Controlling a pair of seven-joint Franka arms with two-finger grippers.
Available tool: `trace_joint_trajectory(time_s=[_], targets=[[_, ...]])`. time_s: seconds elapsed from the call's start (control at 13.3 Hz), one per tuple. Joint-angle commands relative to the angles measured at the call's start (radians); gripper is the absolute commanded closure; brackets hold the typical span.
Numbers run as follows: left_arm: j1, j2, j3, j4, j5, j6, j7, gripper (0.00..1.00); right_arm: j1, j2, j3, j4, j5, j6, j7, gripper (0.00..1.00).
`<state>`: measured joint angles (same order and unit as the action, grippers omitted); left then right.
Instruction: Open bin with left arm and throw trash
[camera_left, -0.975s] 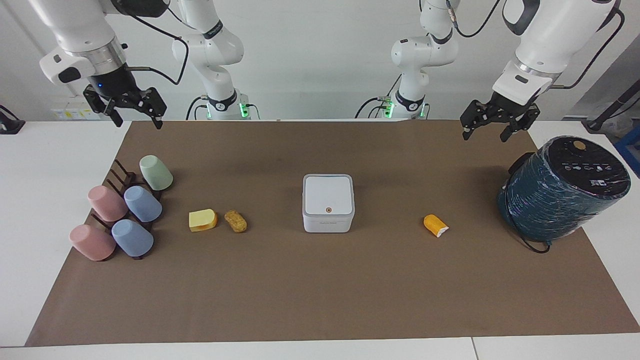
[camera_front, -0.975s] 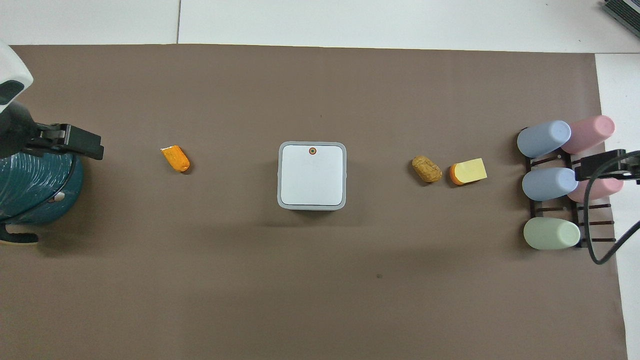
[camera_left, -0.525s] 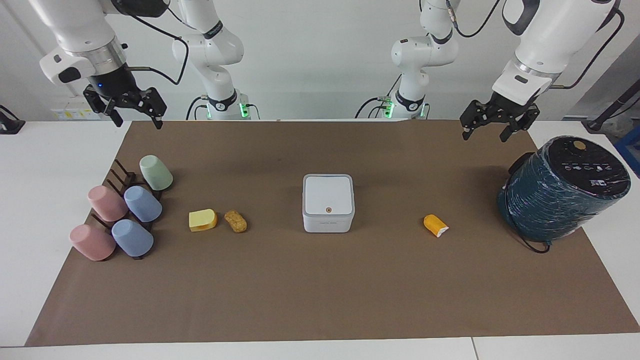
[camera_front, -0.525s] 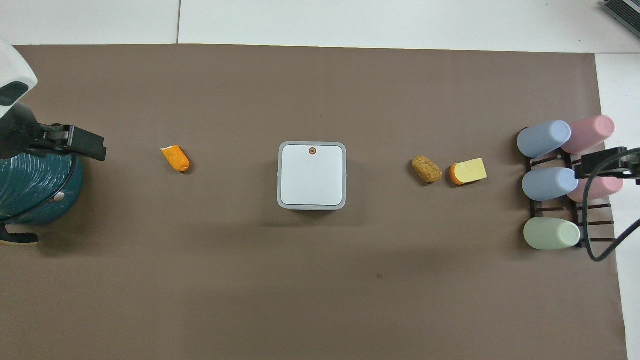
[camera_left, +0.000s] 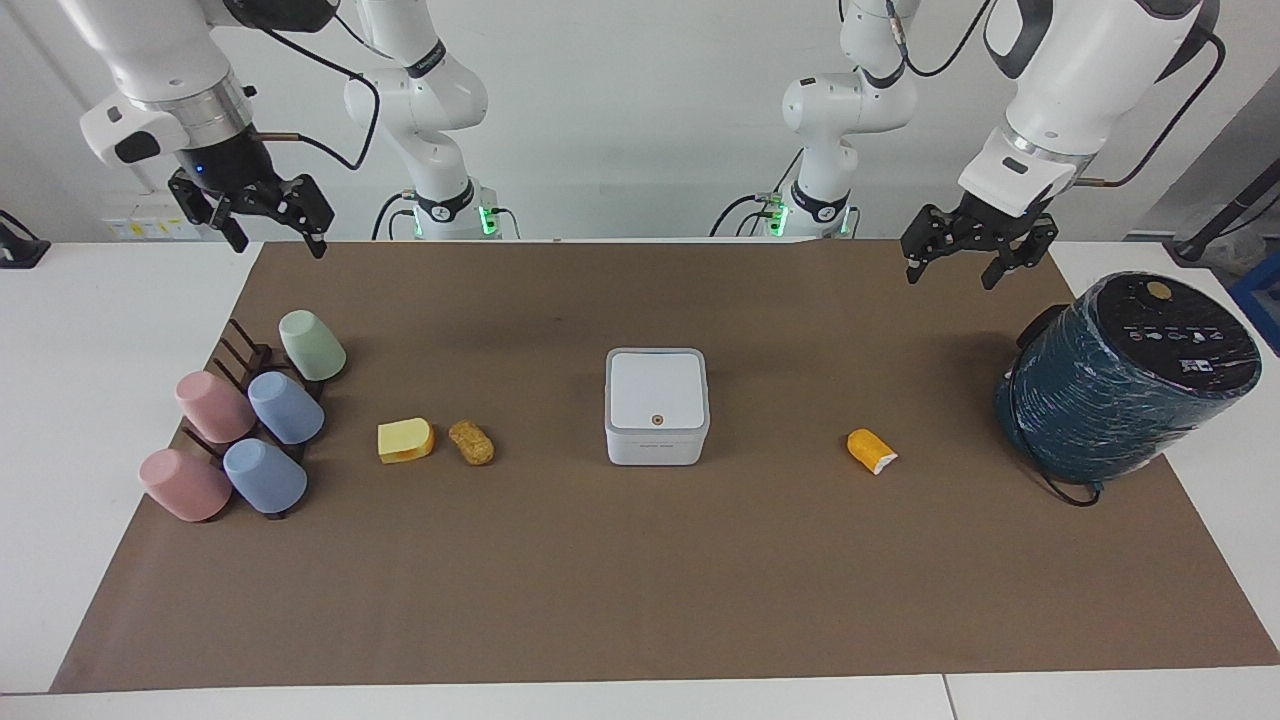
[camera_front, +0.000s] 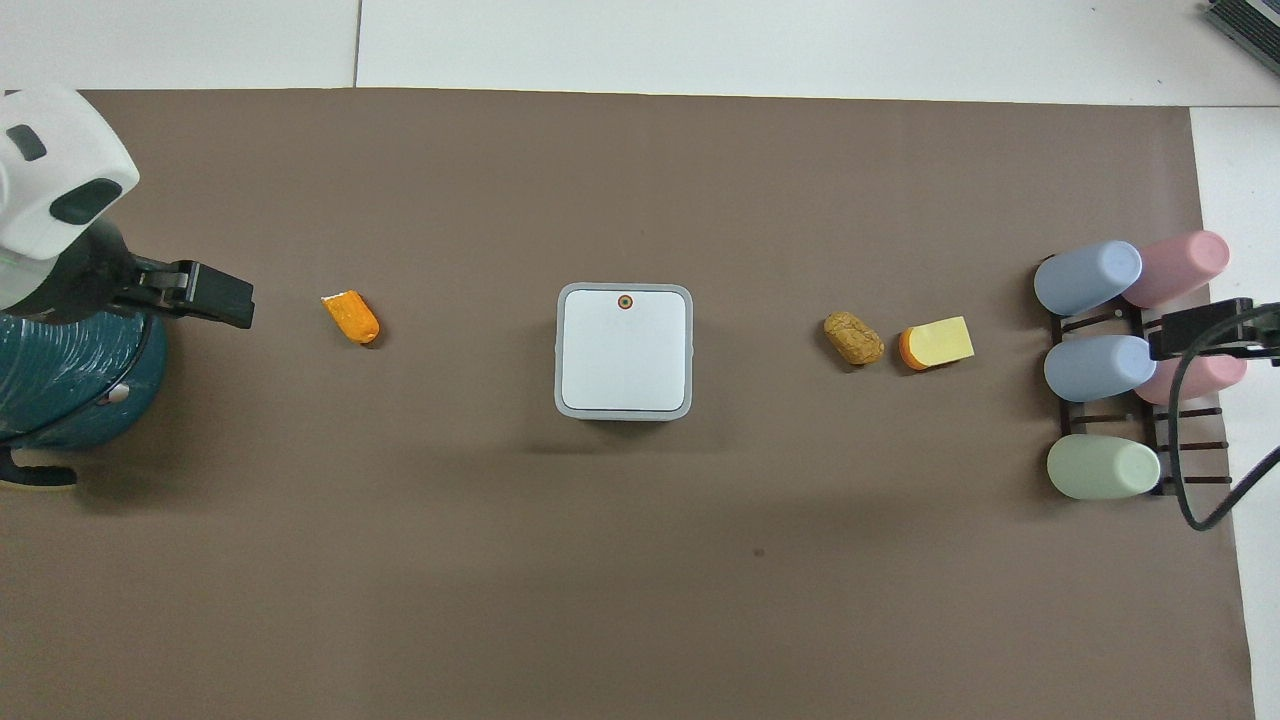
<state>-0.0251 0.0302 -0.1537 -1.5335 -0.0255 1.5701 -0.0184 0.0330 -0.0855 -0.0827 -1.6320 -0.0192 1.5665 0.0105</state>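
The white bin (camera_left: 656, 405) stands mid-mat with its grey-rimmed lid shut; it also shows in the overhead view (camera_front: 625, 350). The orange piece with a white end (camera_left: 871, 450) (camera_front: 351, 316) lies toward the left arm's end. The tan-brown oblong (camera_left: 471, 442) (camera_front: 853, 337) and the yellow wedge (camera_left: 405, 440) (camera_front: 938, 343) lie together toward the right arm's end. My left gripper (camera_left: 950, 272) (camera_front: 215, 297) is open and empty, raised over the mat between the teal cylinder and the orange piece. My right gripper (camera_left: 278, 245) (camera_front: 1200, 330) is open and empty, raised over the cup rack, waiting.
A big dark-teal cylinder (camera_left: 1125, 375) (camera_front: 60, 380) stands upright at the left arm's end of the mat. A dark rack with several pastel cups (camera_left: 245, 420) (camera_front: 1100, 365) stands at the right arm's end. The brown mat (camera_left: 640, 580) covers the table.
My left gripper has moved away from the teal cylinder toward the orange piece and the bin. The right arm and all objects have stayed put.
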Motion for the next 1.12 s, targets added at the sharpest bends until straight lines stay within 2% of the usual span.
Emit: trace_joint_trajectory(time_s=[0.0,0.22,0.45,0.6,0.75,0.82,1.05], targets=[[-0.047,-0.044,0.009,-0.069,-0.008,0.047,-0.072,0.00,-0.002,-0.034,0.007,-0.040,0.013,0.042,-0.009,0.00],[-0.091,-0.038,0.009,-0.077,-0.010,0.074,-0.167,0.00,-0.001,-0.025,0.038,-0.118,0.013,0.156,0.115,0.00],[-0.159,-0.029,0.009,-0.123,-0.016,0.154,-0.306,0.38,0.031,-0.013,0.055,-0.253,0.013,0.347,0.279,0.00],[-0.200,-0.024,0.009,-0.154,-0.017,0.217,-0.417,0.68,0.050,0.045,0.055,-0.258,0.013,0.380,0.433,0.00],[-0.242,0.000,0.008,-0.168,-0.017,0.270,-0.513,0.93,0.062,0.102,0.055,-0.262,0.013,0.420,0.576,0.00],[-0.260,0.014,0.009,-0.168,-0.017,0.292,-0.550,1.00,0.062,0.142,0.055,-0.262,0.013,0.441,0.626,0.00],[-0.311,0.062,0.008,-0.174,-0.017,0.381,-0.650,1.00,0.061,0.245,0.055,-0.305,0.013,0.579,0.661,0.00]])
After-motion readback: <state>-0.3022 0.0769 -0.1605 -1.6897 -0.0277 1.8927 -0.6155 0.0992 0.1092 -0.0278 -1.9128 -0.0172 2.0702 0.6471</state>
